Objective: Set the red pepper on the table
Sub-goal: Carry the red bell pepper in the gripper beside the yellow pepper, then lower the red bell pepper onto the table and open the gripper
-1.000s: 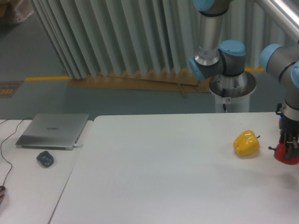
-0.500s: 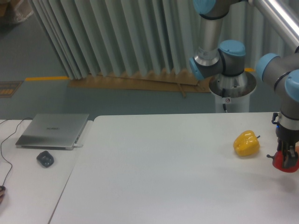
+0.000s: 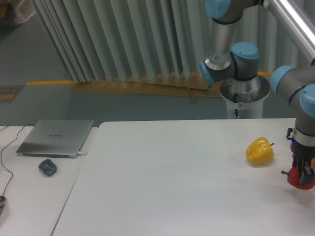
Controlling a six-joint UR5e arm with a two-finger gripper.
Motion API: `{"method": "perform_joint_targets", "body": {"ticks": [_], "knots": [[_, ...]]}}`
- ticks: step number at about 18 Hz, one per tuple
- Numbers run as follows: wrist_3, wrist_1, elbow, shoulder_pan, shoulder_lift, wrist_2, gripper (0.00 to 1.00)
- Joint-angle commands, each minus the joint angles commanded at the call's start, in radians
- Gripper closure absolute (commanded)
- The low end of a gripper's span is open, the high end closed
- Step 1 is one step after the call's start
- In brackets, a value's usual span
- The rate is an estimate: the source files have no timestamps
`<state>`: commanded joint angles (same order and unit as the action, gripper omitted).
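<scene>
The red pepper [image 3: 300,178], gripped by the fingers [image 3: 301,173], has sunk lower toward the tabletop [image 3: 172,182] at its far right edge (right of the yellow pepper [image 3: 259,151]), so release looks close.

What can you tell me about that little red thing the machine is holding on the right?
It is a small glossy red pepper with a short dark stem poking out to its left. The gripper comes down from above and closes on it, hiding its top. It sits low over the white table, near the right edge; contact is unclear.
</scene>
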<state>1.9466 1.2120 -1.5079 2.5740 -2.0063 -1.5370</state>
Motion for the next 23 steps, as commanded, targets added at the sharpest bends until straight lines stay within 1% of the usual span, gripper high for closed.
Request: {"method": "perform_joint_targets", "body": {"ticks": [4,12,13,14,15,16,17,23], "knots": [[-0.002,-0.020,0.000,0.002,-0.012,0.000,0.59],[0.000,-0.019,0.003,0.002,-0.008,-0.002,0.59],[0.000,-0.019,0.002,0.002,-0.006,-0.002,0.54],[0.003,-0.019,0.002,0.002,-0.005,-0.002,0.36],[0.000,-0.019,0.002,0.002,-0.003,-0.002,0.30],[0.006,-0.020,0.000,0.003,-0.003,-0.002,0.09],[0.012,-0.022,-0.003,0.003,-0.003,-0.002,0.00],[0.012,-0.026,-0.006,0.003,0.001,-0.002,0.00]]}}
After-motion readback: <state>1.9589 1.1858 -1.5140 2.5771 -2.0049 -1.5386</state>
